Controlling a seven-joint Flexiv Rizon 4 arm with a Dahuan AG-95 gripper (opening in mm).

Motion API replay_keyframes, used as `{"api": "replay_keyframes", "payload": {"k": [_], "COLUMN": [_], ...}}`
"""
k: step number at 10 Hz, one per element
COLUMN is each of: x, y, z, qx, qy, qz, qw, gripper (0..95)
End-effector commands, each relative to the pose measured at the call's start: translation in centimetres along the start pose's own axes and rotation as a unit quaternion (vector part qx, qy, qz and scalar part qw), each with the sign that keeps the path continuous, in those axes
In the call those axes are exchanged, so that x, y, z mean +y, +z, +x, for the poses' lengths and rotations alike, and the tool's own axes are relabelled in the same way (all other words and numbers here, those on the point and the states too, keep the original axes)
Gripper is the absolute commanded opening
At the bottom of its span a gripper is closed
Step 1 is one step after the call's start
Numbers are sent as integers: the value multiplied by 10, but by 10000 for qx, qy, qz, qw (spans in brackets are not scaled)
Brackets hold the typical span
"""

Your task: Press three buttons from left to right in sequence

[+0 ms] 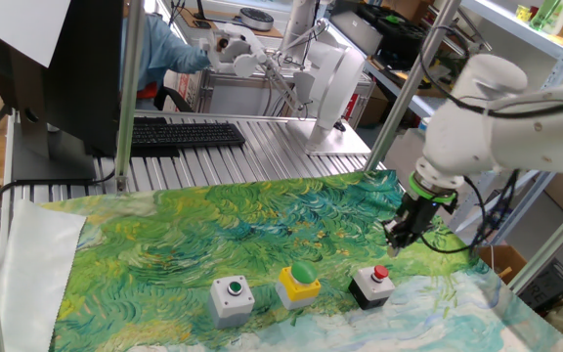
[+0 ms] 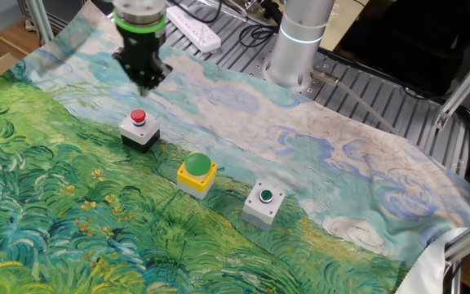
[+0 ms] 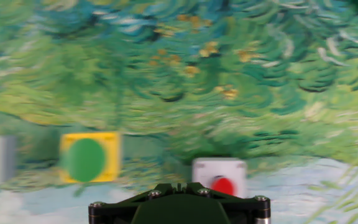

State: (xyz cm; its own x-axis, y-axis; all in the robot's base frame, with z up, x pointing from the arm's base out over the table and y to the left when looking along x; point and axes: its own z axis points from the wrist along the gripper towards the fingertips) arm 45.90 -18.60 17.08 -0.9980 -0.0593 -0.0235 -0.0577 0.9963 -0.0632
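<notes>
Three button boxes stand in a row on the painted cloth. The grey box with the small green button [image 1: 231,296] is at the left, the yellow box with the green dome [image 1: 299,282] is in the middle, and the black box with the red button [image 1: 371,284] is at the right. They also show in the other fixed view as the black box [image 2: 139,126], the yellow box [image 2: 197,173] and the grey box [image 2: 263,202]. My gripper [image 1: 393,242] hangs above the cloth, almost over the black box, touching nothing. The hand view is blurred and shows the red button [image 3: 224,185] and the yellow box [image 3: 89,158].
The green and blue painted cloth [image 1: 213,225] covers the table. A keyboard [image 1: 179,134] and a monitor lie at the back left. Metal frame posts [image 1: 125,93] stand at the table's back. The arm's base [image 2: 299,41] and a power strip [image 2: 196,28] sit beyond the cloth.
</notes>
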Motion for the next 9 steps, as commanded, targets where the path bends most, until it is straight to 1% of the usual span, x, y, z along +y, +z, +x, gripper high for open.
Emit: {"api": "replay_keyframes", "payload": {"k": [1, 2, 3, 4, 7, 9], "x": [-1, -1, -2, -4, -11, -27], "y": [2, 2, 1, -3, -11, -26], "z": [-5, -5, -5, -6, -11, -23], "qx": [15, 22, 24, 37, 71, 141], "qy": [9, 32, 61, 83, 78, 36], "qz": [26, 78, 78, 55, 55, 37], "qw": [10000, 10000, 9999, 9999, 9999, 9999], "gripper": [0, 0, 0, 0, 0, 0]}}
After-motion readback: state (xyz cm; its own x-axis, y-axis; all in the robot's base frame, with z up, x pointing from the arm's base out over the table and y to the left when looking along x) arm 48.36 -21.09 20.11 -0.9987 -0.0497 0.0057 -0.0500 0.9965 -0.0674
